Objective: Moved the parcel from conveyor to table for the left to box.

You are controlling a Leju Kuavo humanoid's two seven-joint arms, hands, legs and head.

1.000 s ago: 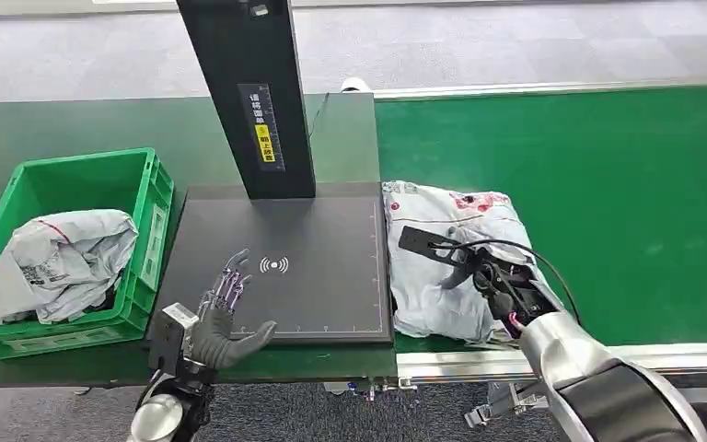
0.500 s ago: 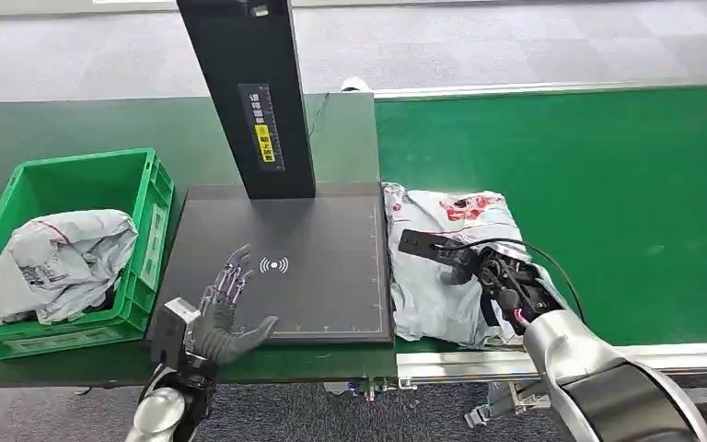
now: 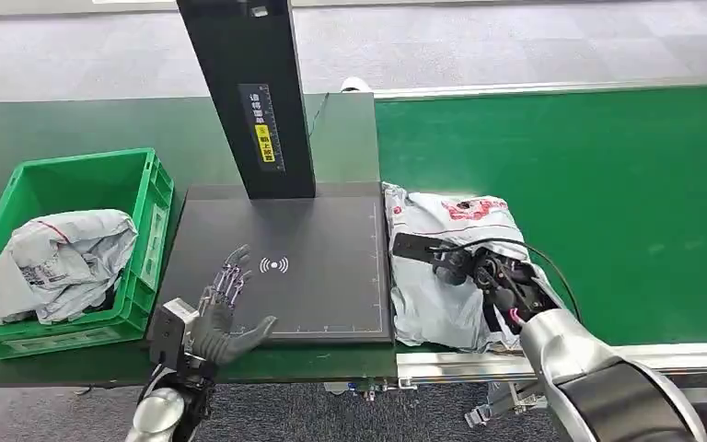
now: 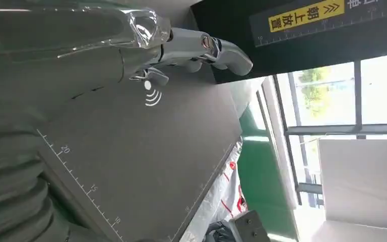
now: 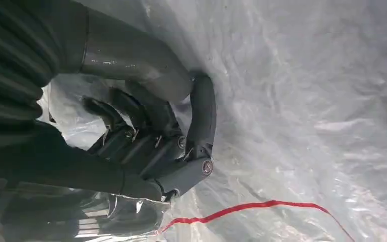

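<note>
Head view: the parcel (image 3: 446,267) lies on the green conveyor (image 3: 626,203) beside the black scan pad (image 3: 285,276), the right hand (image 3: 492,276) curled into it. Green crate (image 3: 74,249) sits on the dark desk (image 3: 74,129). Left wrist view: left hand (image 4: 131,45) spread over the pad. Right wrist view: fingers (image 5: 201,116) clamp grey plastic.

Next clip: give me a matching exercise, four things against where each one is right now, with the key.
Things:
1. parcel
2. left hand
3. right hand
4. bagged parcel

Places:
A. in the green crate
B. open over the black scanner pad
C. on the green conveyor, beside the pad
D. fingers curled into the parcel's plastic

Pairs: 1-C, 2-B, 3-D, 4-A
</note>
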